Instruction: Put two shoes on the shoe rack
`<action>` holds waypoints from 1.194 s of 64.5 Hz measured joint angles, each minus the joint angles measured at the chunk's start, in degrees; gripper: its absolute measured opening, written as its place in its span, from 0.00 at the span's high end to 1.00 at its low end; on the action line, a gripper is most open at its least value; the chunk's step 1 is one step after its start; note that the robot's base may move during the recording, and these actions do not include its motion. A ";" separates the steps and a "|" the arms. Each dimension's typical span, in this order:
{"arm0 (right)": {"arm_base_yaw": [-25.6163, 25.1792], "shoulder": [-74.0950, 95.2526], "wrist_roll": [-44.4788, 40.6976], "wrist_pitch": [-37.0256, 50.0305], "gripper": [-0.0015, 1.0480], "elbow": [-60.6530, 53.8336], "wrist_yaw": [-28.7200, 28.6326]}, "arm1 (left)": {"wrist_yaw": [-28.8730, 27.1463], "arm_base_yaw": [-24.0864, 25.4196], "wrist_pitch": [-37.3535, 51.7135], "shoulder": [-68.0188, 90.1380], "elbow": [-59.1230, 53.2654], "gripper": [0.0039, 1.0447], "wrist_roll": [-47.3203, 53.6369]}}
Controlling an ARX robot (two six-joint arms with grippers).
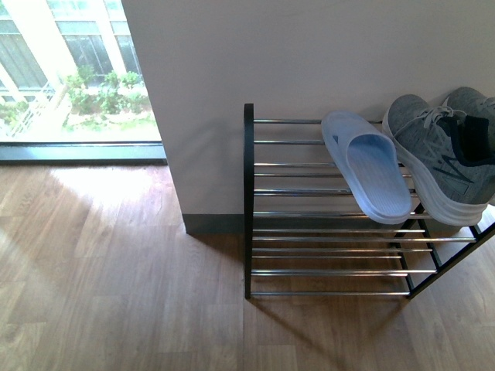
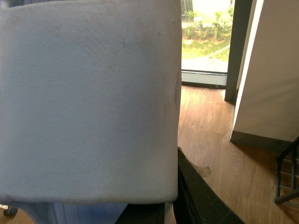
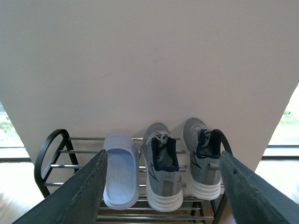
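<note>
Shoe rack (image 3: 56, 154) top tier holds one blue slide (image 3: 120, 175) and both grey sneakers (image 3: 162, 168); right gripper (image 3: 161, 191) spread wide, empty; left gripper clamped on the second slide (image 2: 88, 102), unplaced

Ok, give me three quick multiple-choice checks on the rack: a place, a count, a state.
1. Where is the pale blue rubber slide on the black-framed, chrome-bar shoe rack?
A. top tier, left of the sneaker
B. bottom tier
C. on the floor

2. How many grey knit sneakers with white soles are on the rack?
A. none
B. one
C. two

3. The right gripper is:
A. open, holding nothing
B. shut on a sneaker
C. shut on a slide

Answers:
1 A: the front view shows it on the top bars beside a sneaker.
2 C: the right wrist view shows both side by side.
3 A: its fingers stand wide apart, gripping nothing.
</note>
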 joint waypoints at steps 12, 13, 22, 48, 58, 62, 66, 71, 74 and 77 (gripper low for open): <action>0.00 -0.02 0.02 -0.04 0.09 0.00 0.09 | 0.28 -0.11 0.00 0.00 0.00 0.99 0.00; 0.00 -0.02 0.02 -0.04 0.09 0.00 0.11 | 0.31 -0.13 0.00 0.00 0.00 0.99 0.00; 0.00 -0.04 0.00 -0.04 0.09 0.00 0.22 | 0.33 -0.17 0.00 -0.09 0.00 0.99 0.00; 0.00 -0.09 0.02 -0.11 0.09 0.00 0.59 | 1.64 0.66 3.69 4.63 1.27 0.99 -9.44; 0.02 -0.09 0.02 -0.11 0.09 0.00 0.44 | 16.87 3.98 12.33 27.23 11.91 0.99 -21.77; 0.02 -0.09 0.02 -0.11 0.09 0.00 0.44 | 20.72 4.74 13.38 33.75 15.47 0.99 -23.28; 0.02 -0.09 0.02 -0.11 0.09 0.00 0.44 | 25.07 5.29 13.55 39.80 19.47 0.99 -23.67; 0.02 -0.09 0.00 -0.11 0.09 0.00 0.44 | 29.44 5.68 12.26 47.71 25.64 0.99 -23.12; 0.02 -0.09 0.00 -0.11 0.09 0.00 0.44 | 31.65 5.97 11.30 51.82 29.18 0.99 -22.56; 0.02 -0.09 0.02 -0.11 0.09 0.00 0.44 | 32.94 6.36 9.97 55.56 32.72 0.99 -22.16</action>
